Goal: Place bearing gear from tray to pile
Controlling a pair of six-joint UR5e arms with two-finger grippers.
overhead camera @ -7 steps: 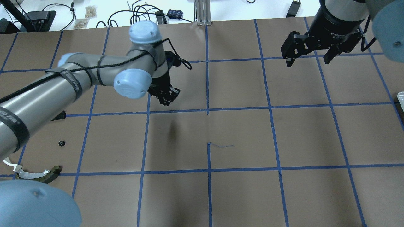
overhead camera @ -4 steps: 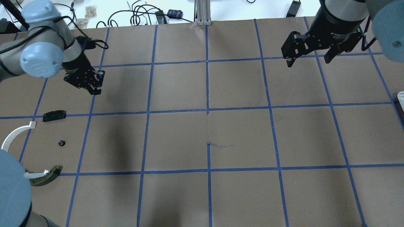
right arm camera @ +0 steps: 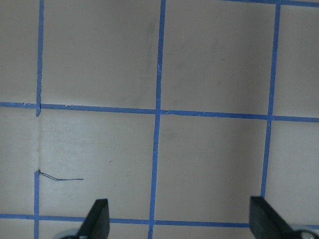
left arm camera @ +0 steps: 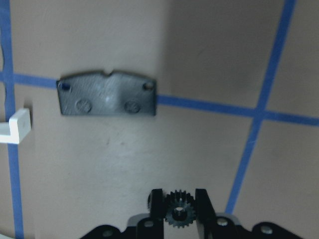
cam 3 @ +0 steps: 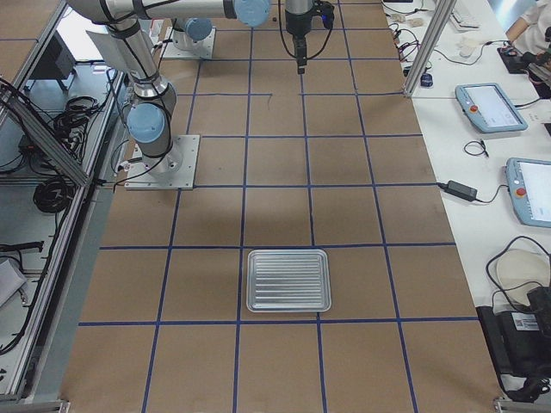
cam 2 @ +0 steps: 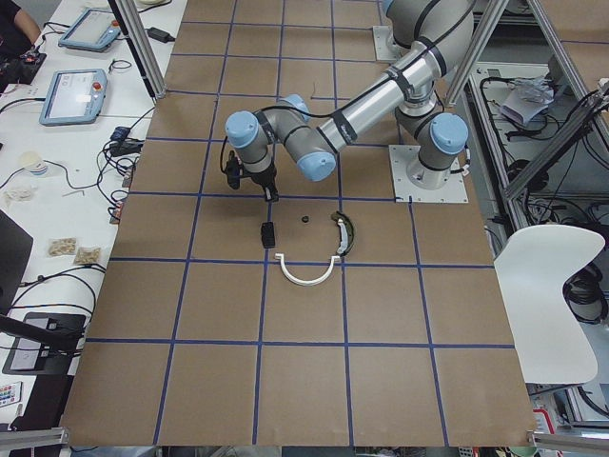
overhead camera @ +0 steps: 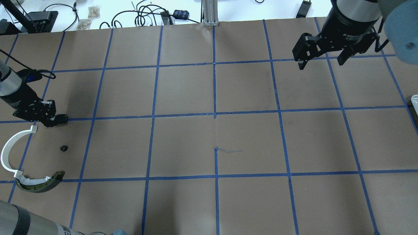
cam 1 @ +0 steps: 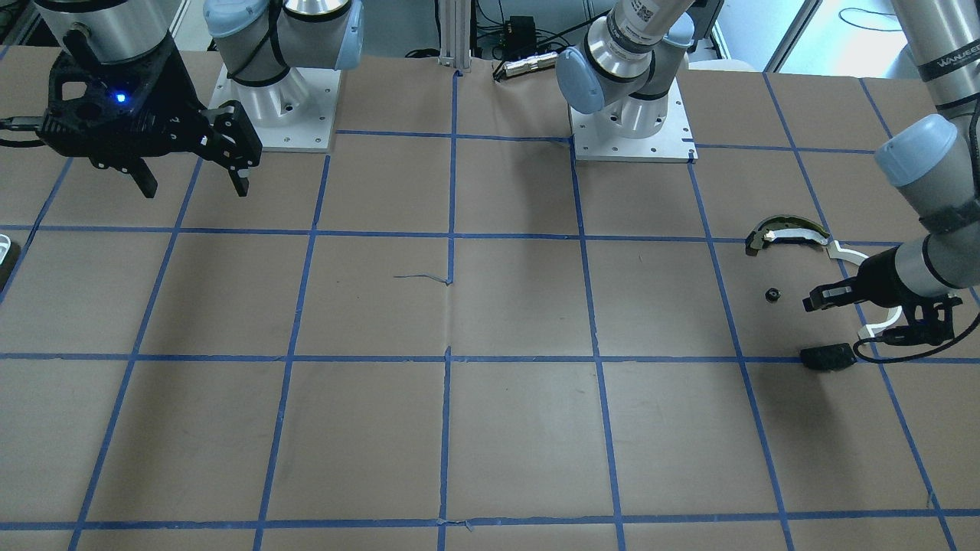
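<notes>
My left gripper [left arm camera: 178, 206] is shut on a small black toothed bearing gear [left arm camera: 178, 215]. It hovers low over the pile, just beside the flat black plate [left arm camera: 107, 94]; it also shows in the overhead view [overhead camera: 49, 119] and the front view [cam 1: 813, 300]. The pile holds the plate [cam 1: 827, 357], a white arc strip [overhead camera: 8, 153], an olive-and-silver curved piece [overhead camera: 40, 184] and one tiny black gear [overhead camera: 63, 148]. The tray [cam 3: 288, 280] lies far off at the table's right end, a cut-off sliver in the overhead view [overhead camera: 414, 99]. My right gripper [overhead camera: 321, 60] is open, empty and held high.
The brown table [overhead camera: 215, 137] bears a grid of blue tape lines. Cables and small boxes [overhead camera: 147, 14] lie beyond its far edge. Both arm bases [cam 1: 632, 122] stand at the robot's side of the table.
My left arm has swung from the table's middle far to the left, over the pile by the black plate. The right arm has not moved.
</notes>
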